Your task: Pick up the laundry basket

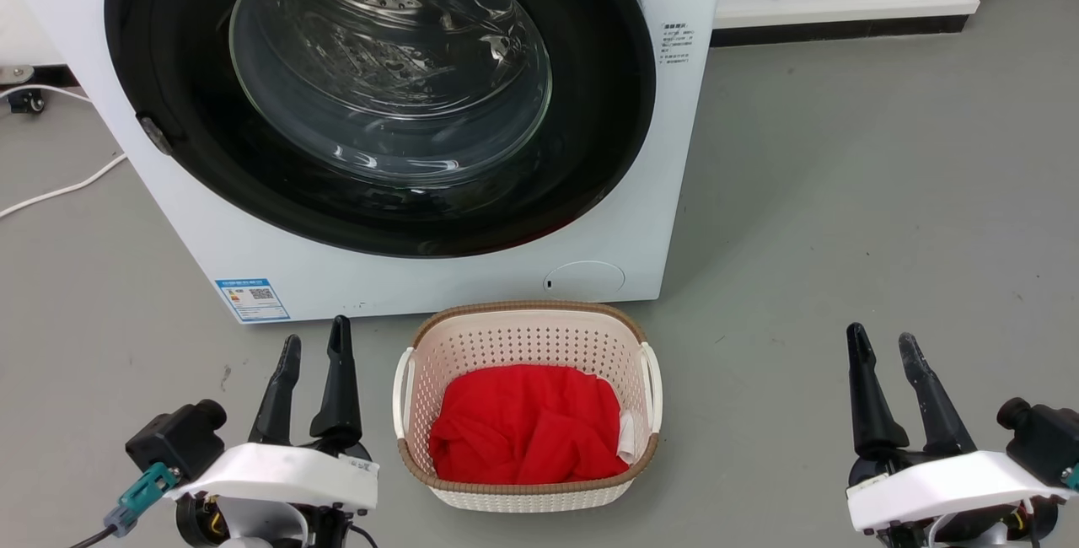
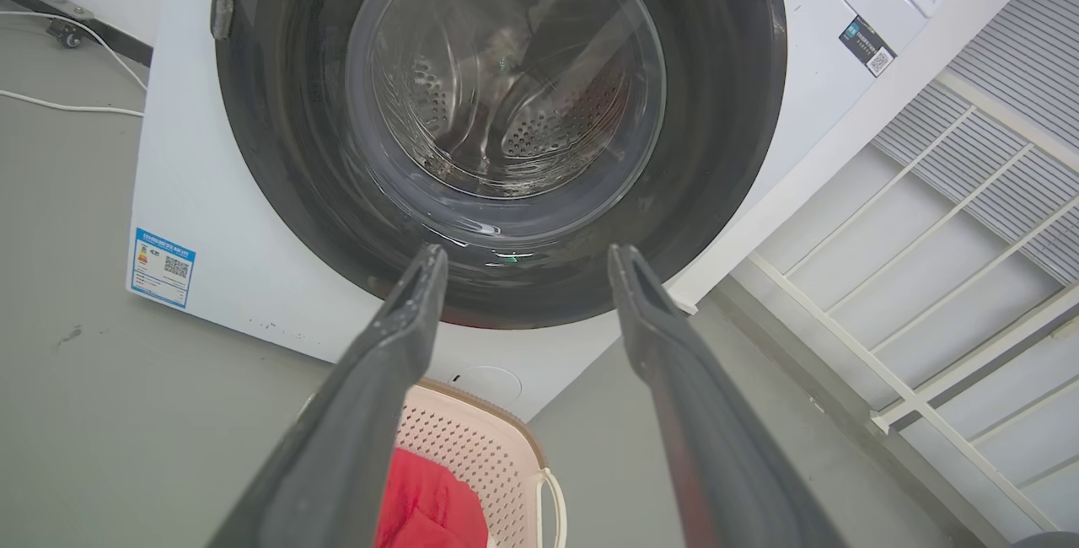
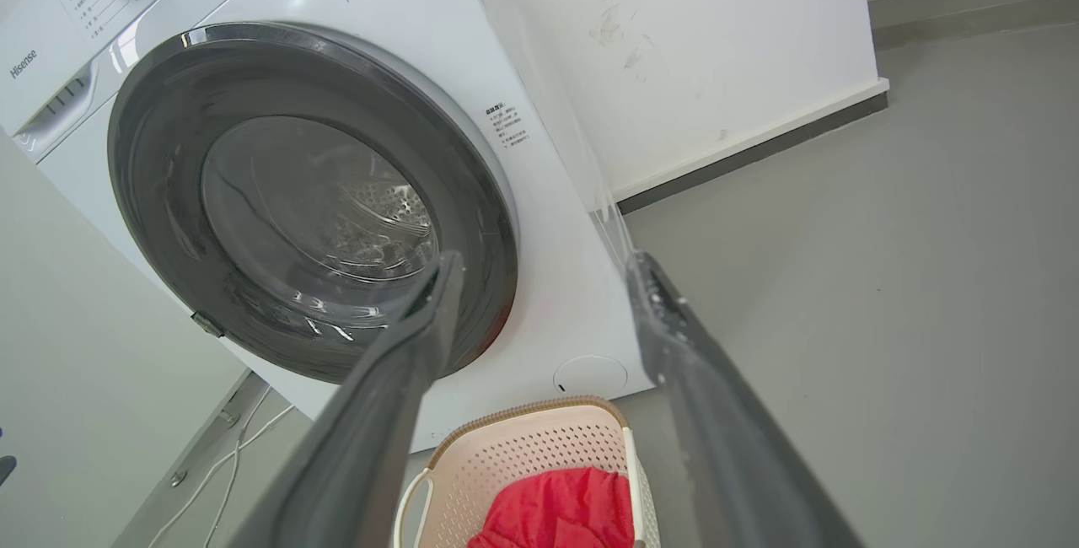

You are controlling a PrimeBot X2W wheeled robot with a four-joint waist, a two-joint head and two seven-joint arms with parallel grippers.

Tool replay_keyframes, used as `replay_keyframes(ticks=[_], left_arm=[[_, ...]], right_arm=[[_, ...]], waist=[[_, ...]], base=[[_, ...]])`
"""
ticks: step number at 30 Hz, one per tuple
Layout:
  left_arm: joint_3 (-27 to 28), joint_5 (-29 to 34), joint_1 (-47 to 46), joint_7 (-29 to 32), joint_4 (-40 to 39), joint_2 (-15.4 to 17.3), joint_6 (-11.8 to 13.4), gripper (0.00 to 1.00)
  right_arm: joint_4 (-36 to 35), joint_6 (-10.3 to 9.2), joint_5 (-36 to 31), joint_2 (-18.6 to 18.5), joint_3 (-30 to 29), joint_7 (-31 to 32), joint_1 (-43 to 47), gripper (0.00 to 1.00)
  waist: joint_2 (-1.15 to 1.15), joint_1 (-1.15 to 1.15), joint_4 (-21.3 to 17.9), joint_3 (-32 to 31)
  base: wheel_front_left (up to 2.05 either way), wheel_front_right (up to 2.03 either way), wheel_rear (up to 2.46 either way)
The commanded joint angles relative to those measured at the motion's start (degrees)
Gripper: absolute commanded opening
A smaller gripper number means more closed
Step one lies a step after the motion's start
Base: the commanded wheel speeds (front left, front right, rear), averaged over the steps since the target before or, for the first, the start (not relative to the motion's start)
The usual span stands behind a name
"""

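Bring spread, empty left gripper and right gripper inward from lower corners onto white side handles of laundry basket, bottom centre before washing machine, then pinch evenly, lift level.

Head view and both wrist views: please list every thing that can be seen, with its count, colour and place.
laundry basket: one, cream-white with brown rim, on the floor before the washing machine
cloth: one, red, inside the basket
washing machine: one, white, behind the basket
door: one, dark ring with clear glass, on the machine's front
label: one, blue, machine's lower left corner
cable: one, white, on the floor left of the machine
floor: grey
left gripper: one, dark fingers, open, left of the basket
right gripper: one, dark fingers, open, right of the basket
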Motion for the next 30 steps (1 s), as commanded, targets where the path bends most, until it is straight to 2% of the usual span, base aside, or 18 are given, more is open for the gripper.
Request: replay_keyframes(ticks=[1,30], left_arm=[[-0.1,1.7,0.2,-0.6,-0.8,0.2,0.1,1.00],[-0.9,16.5,1.4,-4.6,-1.0,0.3,0.6,1.00]], right_arm=[[-1.1,0.00,-1.8,-0.2,0.2,-0.6,0.3,1.00],[-2.6,0.00,-17.4,-0.3,1.2,-4.5,2.0,1.00]], waist=[[0.00,0.00,0.0,0.0],[0.00,0.00,0.3,0.3]], base=[[0.00,0.00,0.00],[0.00,0.00,0.00]])
